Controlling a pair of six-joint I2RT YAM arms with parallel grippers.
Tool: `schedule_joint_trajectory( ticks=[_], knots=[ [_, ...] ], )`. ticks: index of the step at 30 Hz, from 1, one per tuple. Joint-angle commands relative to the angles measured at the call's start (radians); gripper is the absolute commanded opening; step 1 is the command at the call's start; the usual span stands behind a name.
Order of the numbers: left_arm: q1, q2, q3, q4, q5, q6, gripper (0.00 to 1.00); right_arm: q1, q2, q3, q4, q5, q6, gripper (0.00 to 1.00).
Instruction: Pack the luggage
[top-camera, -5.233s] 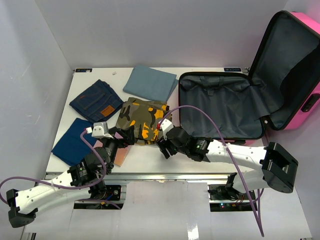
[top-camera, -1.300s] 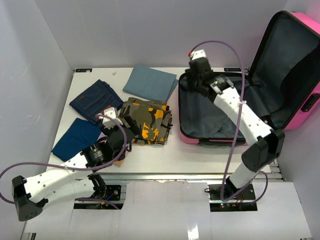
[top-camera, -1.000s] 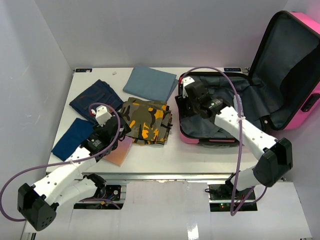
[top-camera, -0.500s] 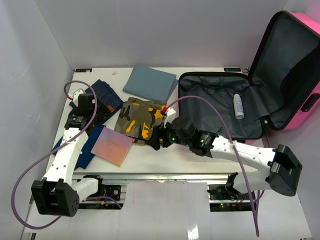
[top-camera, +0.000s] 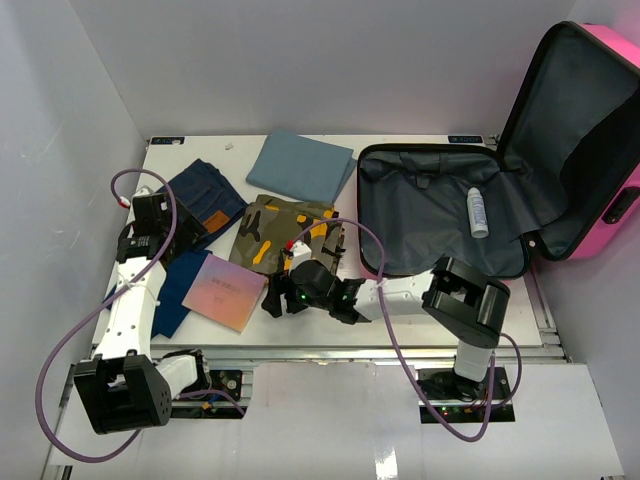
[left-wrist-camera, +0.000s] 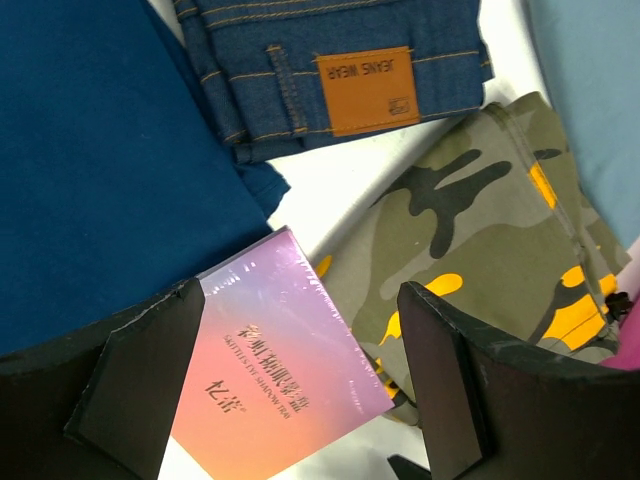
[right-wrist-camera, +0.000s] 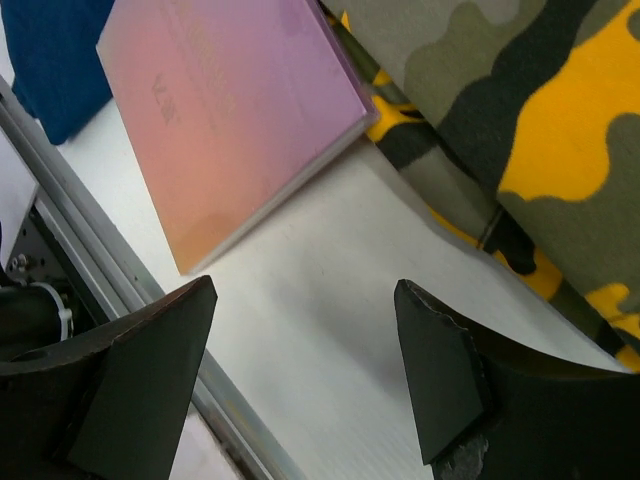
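Note:
The luggage (top-camera: 415, 255) lies open at the right of the table, its dark grey lining up and its hot-pink lid (top-camera: 620, 160) raised. A small white bottle (top-camera: 478, 212) rests inside it. My right gripper (top-camera: 274, 301) (right-wrist-camera: 305, 300) hovers open and empty over bare table. It is just off the near right corner of a flat pink box (top-camera: 225, 292) (right-wrist-camera: 230, 110). My left gripper (top-camera: 160, 232) (left-wrist-camera: 300, 330) hangs open and empty above the left clothes. The pink box (left-wrist-camera: 280, 370) shows between its fingers, well below them.
Folded camouflage shorts (top-camera: 285, 232) (left-wrist-camera: 480, 230) (right-wrist-camera: 520, 130) lie mid-table beside the luggage. Folded jeans (top-camera: 200, 195) (left-wrist-camera: 340, 70) and a grey-blue cloth (top-camera: 300, 165) lie behind. A navy cloth (top-camera: 172, 290) (left-wrist-camera: 90, 170) sits partly under the box. The table's front rail (right-wrist-camera: 120, 300) is close.
The right arm left the luggage, where the white bottle now lies, and swept down-left to the pink box. The left arm swung back and left, off the box.

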Motion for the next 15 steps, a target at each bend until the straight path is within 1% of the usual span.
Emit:
schedule_joint_trajectory(
  ticks=[1, 8, 15],
  knots=[
    [0.012, -0.042, -0.013, 0.03, 0.005, 0.033, 0.9, 0.013, 0.042, 0.043, 0.161, 0.064, 0.056, 0.78],
    [0.012, -0.057, -0.012, 0.034, 0.004, 0.031, 0.9, 0.013, 0.115, 0.013, 0.354, 0.041, 0.097, 0.78],
    [0.012, -0.093, -0.021, 0.034, -0.021, 0.04, 0.9, 0.016, 0.178, 0.025, 0.394, 0.049, 0.152, 0.77]
  ],
)
